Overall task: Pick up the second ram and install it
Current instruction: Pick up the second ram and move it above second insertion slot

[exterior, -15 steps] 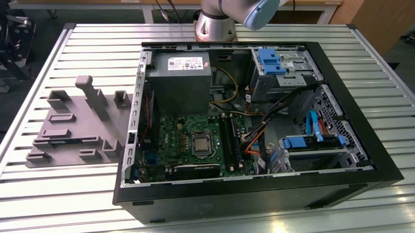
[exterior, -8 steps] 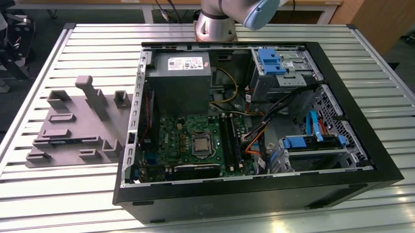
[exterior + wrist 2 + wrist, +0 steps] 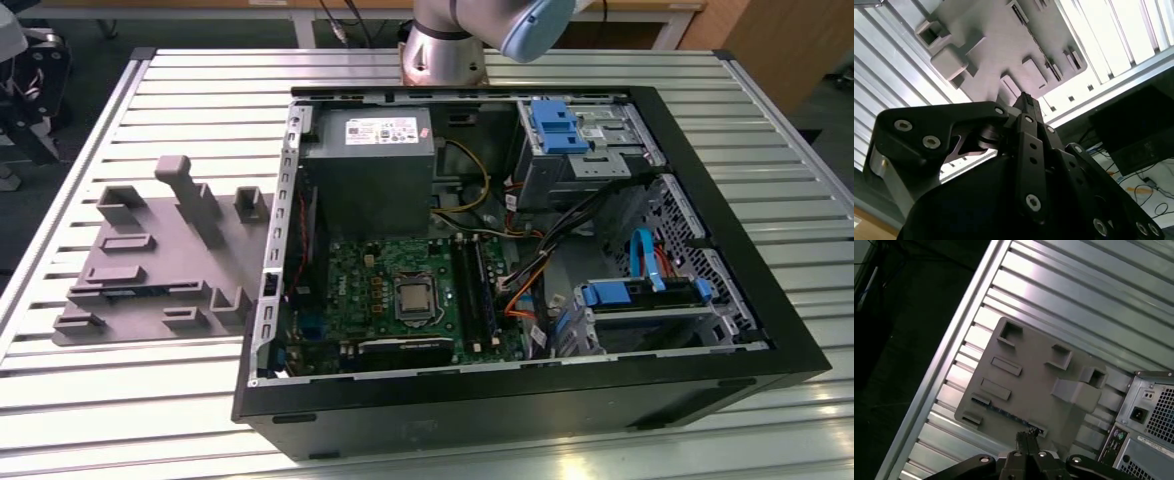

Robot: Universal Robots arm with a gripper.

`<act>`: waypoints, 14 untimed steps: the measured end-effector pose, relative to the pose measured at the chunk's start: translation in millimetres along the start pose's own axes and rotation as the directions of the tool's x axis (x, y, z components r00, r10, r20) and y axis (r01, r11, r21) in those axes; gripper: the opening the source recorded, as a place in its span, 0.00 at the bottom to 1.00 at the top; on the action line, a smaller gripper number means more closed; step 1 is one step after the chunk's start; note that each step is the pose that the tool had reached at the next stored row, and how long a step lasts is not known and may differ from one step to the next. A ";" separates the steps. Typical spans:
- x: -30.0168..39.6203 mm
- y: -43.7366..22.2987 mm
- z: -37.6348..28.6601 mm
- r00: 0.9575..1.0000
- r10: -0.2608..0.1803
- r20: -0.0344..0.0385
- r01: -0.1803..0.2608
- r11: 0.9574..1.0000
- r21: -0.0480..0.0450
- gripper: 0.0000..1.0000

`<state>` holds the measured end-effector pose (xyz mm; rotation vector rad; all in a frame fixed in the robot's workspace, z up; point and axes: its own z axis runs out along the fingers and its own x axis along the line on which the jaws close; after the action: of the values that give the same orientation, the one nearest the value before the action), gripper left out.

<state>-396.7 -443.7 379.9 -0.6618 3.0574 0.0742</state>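
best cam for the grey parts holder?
First wrist view: grey holder from above, nearly whole, slots and posts distinct. Exterior view has it whole but oblique. Second wrist view catches part beyond the gripper.

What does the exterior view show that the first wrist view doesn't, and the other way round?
Exterior view: inside the open case, the green motherboard, power supply and blue drive brackets. First wrist view: the gripper, closed, and the case's rear power socket. Both: the grey fixture plate on the slatted table.
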 end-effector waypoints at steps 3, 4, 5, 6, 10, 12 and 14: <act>0.2 0.1 0.1 0.999 -0.043 -0.002 0.043 0.999 -0.001 0.11; 0.2 0.1 0.1 0.998 -0.058 -0.003 0.058 0.998 -0.001 0.11; 0.2 0.1 0.1 0.997 -0.073 -0.003 0.073 0.997 -0.002 0.11; 0.3 0.1 0.1 0.996 -0.091 -0.004 0.091 0.996 -0.002 0.11; 0.4 0.1 0.3 0.988 -0.156 -0.006 0.156 0.988 -0.004 0.11; 0.4 0.2 0.4 0.982 -0.188 -0.008 0.188 0.982 -0.005 0.11; 0.5 0.2 0.4 0.975 -0.221 -0.009 0.221 0.975 -0.006 0.11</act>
<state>-397.2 -443.8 379.5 -0.9993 2.9699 0.0761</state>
